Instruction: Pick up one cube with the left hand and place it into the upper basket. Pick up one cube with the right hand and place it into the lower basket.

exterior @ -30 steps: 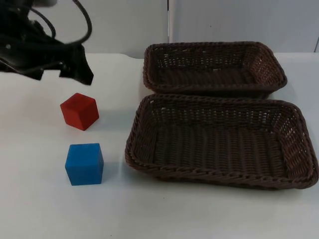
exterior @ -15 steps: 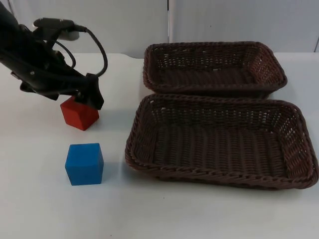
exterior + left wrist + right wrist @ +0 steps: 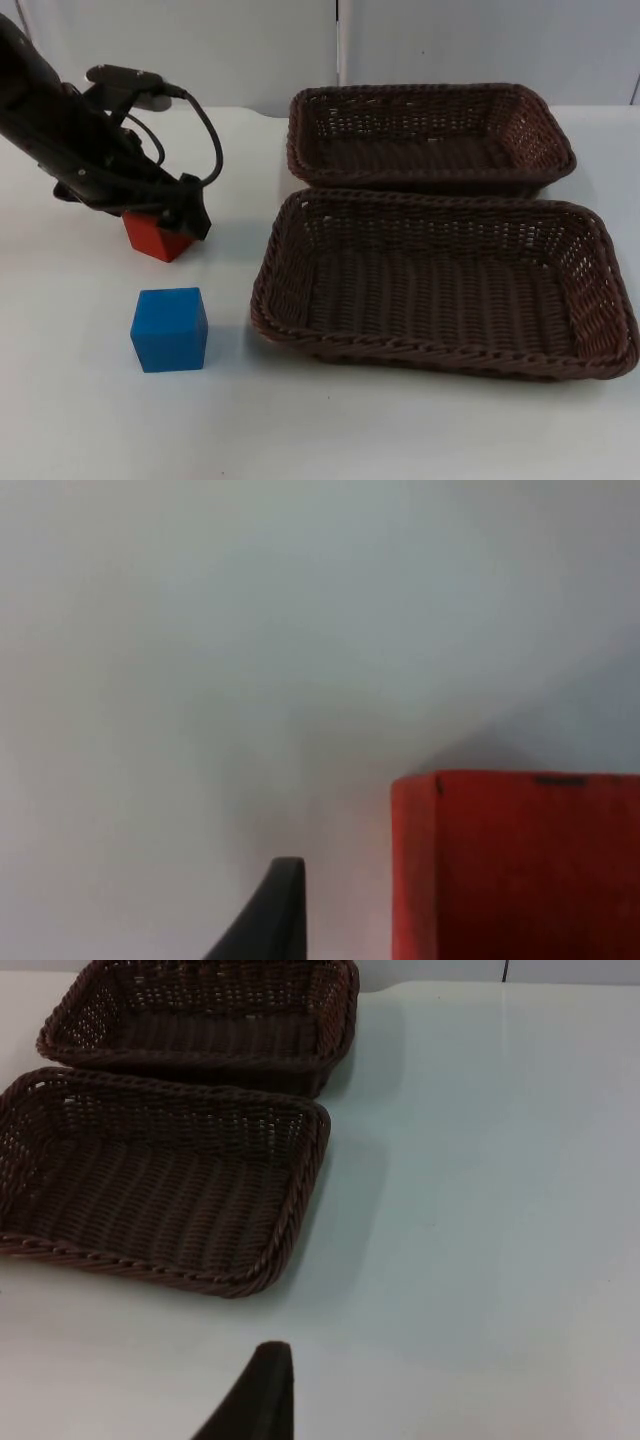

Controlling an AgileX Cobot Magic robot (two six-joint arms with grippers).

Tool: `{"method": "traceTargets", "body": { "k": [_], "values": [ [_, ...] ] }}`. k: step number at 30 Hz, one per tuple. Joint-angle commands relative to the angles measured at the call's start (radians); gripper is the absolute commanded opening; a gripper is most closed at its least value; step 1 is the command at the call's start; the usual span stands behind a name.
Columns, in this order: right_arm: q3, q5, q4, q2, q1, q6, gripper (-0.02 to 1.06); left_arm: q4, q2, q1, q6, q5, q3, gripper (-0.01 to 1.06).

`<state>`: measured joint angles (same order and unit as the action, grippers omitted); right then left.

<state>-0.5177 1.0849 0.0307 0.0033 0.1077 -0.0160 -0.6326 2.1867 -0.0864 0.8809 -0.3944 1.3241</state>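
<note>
A red cube [image 3: 155, 242] lies at the left of the table, its top covered by my left gripper [image 3: 170, 212]. In the left wrist view the red cube [image 3: 520, 870] stands close beside one black fingertip [image 3: 278, 910], with a strip of table between them; the gripper is open. A blue cube [image 3: 169, 329] rests nearer the front, apart from the arm. The upper basket [image 3: 420, 92] and the lower basket [image 3: 440, 198], both dark wicker, hold nothing. My right gripper [image 3: 262, 1400] waits over bare table to the right of both baskets.
The lower basket [image 3: 310, 1160] and the upper basket [image 3: 345, 1000] touch along their long rims. White table runs in front of the baskets and around the blue cube. The grey partition wall closes the back.
My left gripper has come down from the upper left onto the red cube and now covers its top. Neither cube nor basket has shifted.
</note>
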Motion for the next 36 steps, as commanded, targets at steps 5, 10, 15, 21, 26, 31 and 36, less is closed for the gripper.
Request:
{"method": "traceTargets", "body": {
  "k": [5, 10, 15, 21, 26, 31, 36],
  "values": [
    [0.003, -0.007, -0.002, -0.003, -0.007, 0.000, 1.05, -0.013, 0.030, -0.004, 0.005, 0.005, 0.008, 1.05],
    [0.003, -0.007, -0.002, -0.003, -0.007, 0.000, 1.05, -0.015, 0.037, -0.004, 0.005, 0.003, 0.008, 1.05],
    [0.003, -0.007, -0.002, -0.003, -0.007, 0.000, 1.05, -0.015, 0.039, -0.004, 0.005, 0.003, 0.008, 1.05],
    [0.003, -0.007, -0.002, -0.003, -0.007, 0.000, 1.05, -0.015, 0.039, -0.004, 0.005, -0.010, 0.008, 0.80],
    [0.003, -0.007, -0.002, -0.003, -0.007, 0.000, 1.05, -0.015, 0.024, -0.004, 0.000, -0.063, 0.008, 0.21],
    [0.003, -0.007, -0.002, -0.003, -0.007, 0.000, 1.05, -0.015, -0.036, -0.004, -0.034, -0.139, 0.008, 0.00],
    [0.003, -0.007, -0.002, -0.003, -0.007, 0.000, 1.05, -0.015, -0.124, -0.004, -0.081, -0.182, 0.008, 0.00]
  ]
}}
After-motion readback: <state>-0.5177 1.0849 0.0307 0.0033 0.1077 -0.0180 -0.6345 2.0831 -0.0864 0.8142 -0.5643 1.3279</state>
